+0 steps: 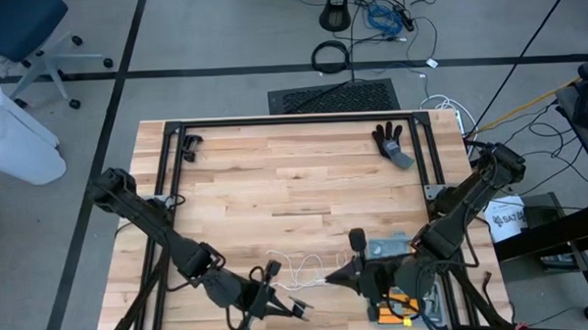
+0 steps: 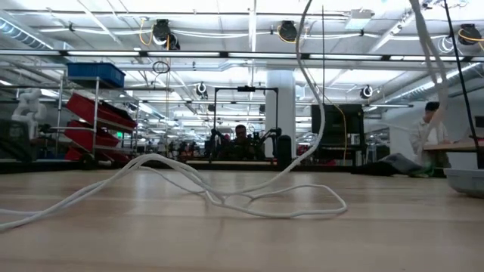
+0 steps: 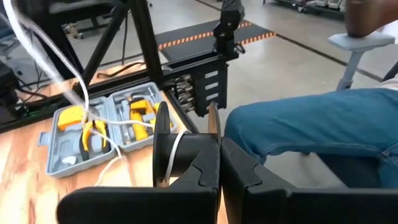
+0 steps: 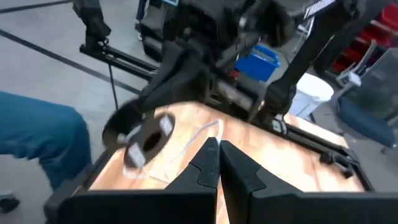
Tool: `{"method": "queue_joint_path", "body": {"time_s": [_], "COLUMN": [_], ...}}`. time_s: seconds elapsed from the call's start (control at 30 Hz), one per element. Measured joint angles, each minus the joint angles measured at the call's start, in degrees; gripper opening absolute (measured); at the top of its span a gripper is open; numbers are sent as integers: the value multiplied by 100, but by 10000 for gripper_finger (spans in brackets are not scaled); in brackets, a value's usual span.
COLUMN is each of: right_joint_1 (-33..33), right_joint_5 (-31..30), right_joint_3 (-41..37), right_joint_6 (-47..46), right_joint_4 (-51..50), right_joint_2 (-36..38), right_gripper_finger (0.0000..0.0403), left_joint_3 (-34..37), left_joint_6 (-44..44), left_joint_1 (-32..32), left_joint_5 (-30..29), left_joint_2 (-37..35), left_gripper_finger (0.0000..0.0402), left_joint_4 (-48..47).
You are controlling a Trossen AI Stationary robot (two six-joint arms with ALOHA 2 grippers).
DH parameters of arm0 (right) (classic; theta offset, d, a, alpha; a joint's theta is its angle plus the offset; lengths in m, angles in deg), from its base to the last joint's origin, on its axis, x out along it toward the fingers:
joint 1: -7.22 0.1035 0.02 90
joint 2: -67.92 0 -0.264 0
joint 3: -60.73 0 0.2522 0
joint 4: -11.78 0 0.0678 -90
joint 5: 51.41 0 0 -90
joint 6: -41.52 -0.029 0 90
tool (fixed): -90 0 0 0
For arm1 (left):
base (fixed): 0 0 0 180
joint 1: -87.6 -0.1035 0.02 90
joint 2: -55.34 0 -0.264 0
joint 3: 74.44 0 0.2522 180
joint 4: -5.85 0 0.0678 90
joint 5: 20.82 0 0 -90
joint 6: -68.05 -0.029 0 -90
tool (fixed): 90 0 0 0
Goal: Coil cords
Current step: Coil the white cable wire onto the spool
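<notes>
**High view: both grippers at the near table edge, reel held by the left arm**

High view: the left gripper (image 1: pixel 279 305) sits at the near edge of the wooden table (image 1: pixel 294 175), left of centre. The right gripper (image 1: pixel 335 278) is just beside it, pointing toward it. The white cord (image 1: pixel 302 268) lies in loose loops on the wood between the two.

Left wrist view: the fingers (image 3: pixel 205 168) are pressed together on the black reel (image 3: pixel 165 146), which stands on edge between the fingertips with white cord wound on its core. Cord (image 3: pixel 93 118) runs from the reel up past an open grey tool case (image 3: pixel 102 127) holding yellow-handled tools. A person's leg in blue jeans (image 3: pixel 311 124) is beyond the table edge.

Right wrist view: the right gripper's fingers (image 4: pixel 208 165) are closed against each other, with nothing seen between them. The reel (image 4: pixel 149 142) shows ahead, held off the table by the left arm.

Low view: cord (image 2: pixel 227 198) trails slack across the tabletop, one strand rising out of frame.

Black glove (image 1: pixel 391 142) lies at the far right of the table.
</notes>
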Motion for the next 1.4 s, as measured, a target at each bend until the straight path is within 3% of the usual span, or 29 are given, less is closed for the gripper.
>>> {"method": "queue_joint_path", "body": {"time_s": [0.5, 1.03, 1.4], "right_joint_1": [162, -246, -564], "right_joint_5": [60, 59, 90], "right_joint_3": [0, 0, -2], "right_joint_6": [763, 1371, 1289], "right_joint_4": [964, 1660, 1649], "right_joint_2": [-29, -509, -824], "right_gripper_finger": [0, 0, 0], "left_joint_3": [0, 0, 2], "left_joint_6": [149, 153, -177], "left_joint_1": [-132, -143, -41], "left_joint_5": [53, 424, 722], "left_joint_2": [43, 43, 157], "left_gripper_finger": [2, 2, 2], "left_joint_4": [-78, 392, 939]}}
